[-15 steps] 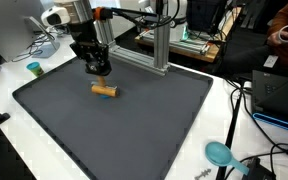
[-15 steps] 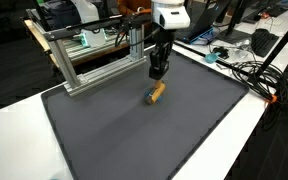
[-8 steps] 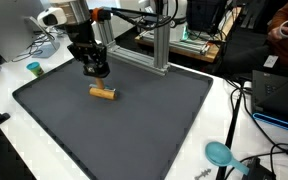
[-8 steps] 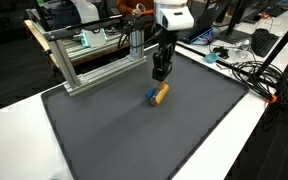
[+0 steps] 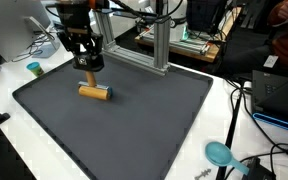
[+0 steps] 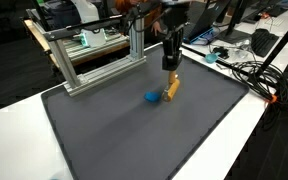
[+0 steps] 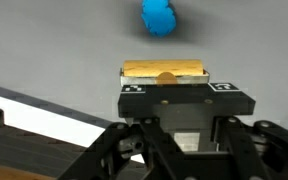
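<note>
Wooden roller (image 7: 164, 70) is clenched by its handle between my claw (image 7: 168, 82) tips. I judge it light, stiff and smooth, best pinched by its handle. Beyond the tips, apart from it, a blue piece (image 7: 160, 17) lies on the grey mat (image 7: 44, 50).

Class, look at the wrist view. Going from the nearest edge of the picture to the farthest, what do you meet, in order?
tool → wooden roller, whose handle sits between the tool's fingers → blue piece, which lies apart on the grey mat.
</note>
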`<action>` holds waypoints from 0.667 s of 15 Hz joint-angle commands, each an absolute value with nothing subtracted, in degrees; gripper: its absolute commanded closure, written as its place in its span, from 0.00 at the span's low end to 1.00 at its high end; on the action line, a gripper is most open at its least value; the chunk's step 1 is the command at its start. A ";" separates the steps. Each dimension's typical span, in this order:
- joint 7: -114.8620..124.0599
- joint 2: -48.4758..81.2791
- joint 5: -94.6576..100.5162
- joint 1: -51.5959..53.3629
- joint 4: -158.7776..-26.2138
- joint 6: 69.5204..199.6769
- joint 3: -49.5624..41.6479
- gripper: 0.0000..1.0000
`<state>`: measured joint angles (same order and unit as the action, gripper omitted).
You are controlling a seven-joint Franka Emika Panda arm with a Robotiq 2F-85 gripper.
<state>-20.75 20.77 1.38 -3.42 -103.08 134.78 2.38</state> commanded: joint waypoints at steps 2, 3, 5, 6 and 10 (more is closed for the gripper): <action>-21.15 18.65 1.47 -3.03 -103.83 134.55 2.72 0.52; -21.53 18.07 1.45 -2.94 -104.25 134.49 2.94 0.52; -21.87 17.76 1.44 -2.86 -104.90 134.49 3.10 0.77; -20.98 18.01 2.10 -2.74 -104.64 133.64 2.68 0.77; -19.87 19.27 2.61 -3.04 -104.17 131.08 1.78 0.77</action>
